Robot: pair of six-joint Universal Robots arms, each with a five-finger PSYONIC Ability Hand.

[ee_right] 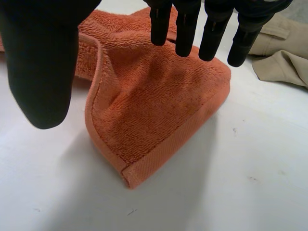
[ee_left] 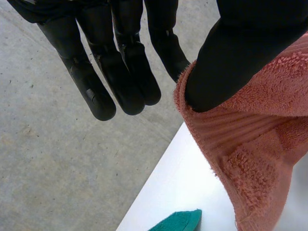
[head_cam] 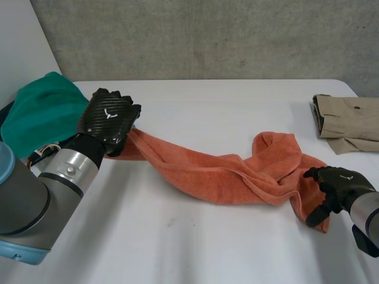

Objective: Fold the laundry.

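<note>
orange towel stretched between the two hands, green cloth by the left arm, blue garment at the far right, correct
No: the garment at the far right is beige, not blue, as the head view shows. The orange towel does stretch between left hand and right hand, with the green cloth by the left arm.

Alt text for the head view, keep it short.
An orange towel lies bunched in a long strip across the white table, the robot's left hand at its left end and right hand at its right end. A green cloth lies beside the left hand; a folded beige garment at the far right.
</note>
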